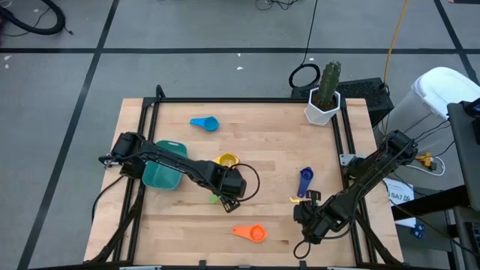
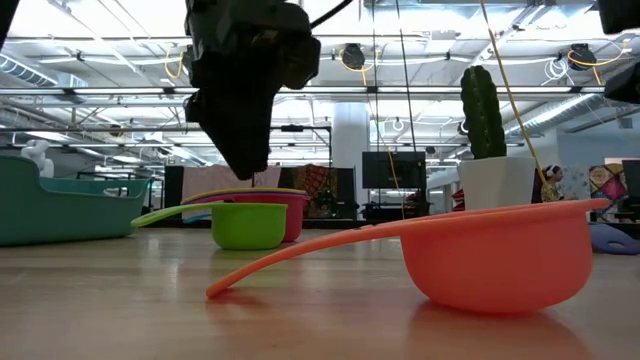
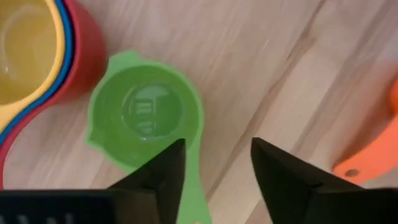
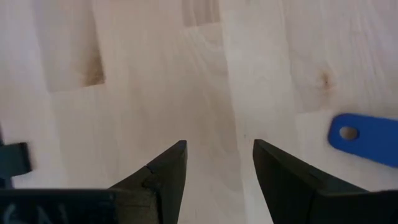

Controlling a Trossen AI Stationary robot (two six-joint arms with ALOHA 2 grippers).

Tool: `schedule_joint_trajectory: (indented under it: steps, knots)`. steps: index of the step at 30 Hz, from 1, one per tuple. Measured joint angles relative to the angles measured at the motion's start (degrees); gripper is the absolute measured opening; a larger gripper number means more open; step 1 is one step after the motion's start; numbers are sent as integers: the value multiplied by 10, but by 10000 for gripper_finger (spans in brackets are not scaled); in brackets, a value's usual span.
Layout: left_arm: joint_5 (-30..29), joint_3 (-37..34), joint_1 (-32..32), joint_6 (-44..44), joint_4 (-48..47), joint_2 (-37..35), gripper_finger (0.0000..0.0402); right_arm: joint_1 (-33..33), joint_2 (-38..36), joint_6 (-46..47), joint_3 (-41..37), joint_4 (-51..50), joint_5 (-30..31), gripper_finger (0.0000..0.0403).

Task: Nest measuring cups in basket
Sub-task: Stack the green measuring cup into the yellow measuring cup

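A green measuring cup (image 3: 146, 115) stands upright on the table, its handle (image 3: 194, 186) running back between the fingers of my left gripper (image 3: 217, 146). That gripper is open and hangs just above the cup (image 2: 248, 225), touching nothing. Beside it a yellow cup sits nested in a blue and a red cup (image 3: 37, 50). The teal basket (image 1: 165, 171) stands to the left, under my left arm. Orange (image 1: 251, 233), dark blue (image 1: 305, 180) and light blue (image 1: 204, 123) cups lie apart on the table. My right gripper (image 4: 217, 146) is open and empty over bare wood near the dark blue cup's handle (image 4: 364, 134).
A white pot with a cactus (image 1: 324, 97) stands at the table's far right corner. The orange cup (image 2: 500, 255) lies close to the near edge, its handle pointing left. Bare wood lies between the nested stack (image 1: 227, 160) and the dark blue cup.
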Motion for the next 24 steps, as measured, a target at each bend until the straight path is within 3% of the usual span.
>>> schedule_joint_trajectory:
  steps: [5,18,21,24]
  knots:
    - [-2,1,-2,-9,1,9,220,5,0,37,-21,4,-3,176]
    - [-16,0,-2,20,-1,77,222,32,0,87,-38,26,-18,176]
    - [-18,0,-2,49,-5,77,195,34,0,88,-38,26,-18,176]
    - [-16,0,-2,69,-14,73,124,34,0,88,-38,26,-18,176]
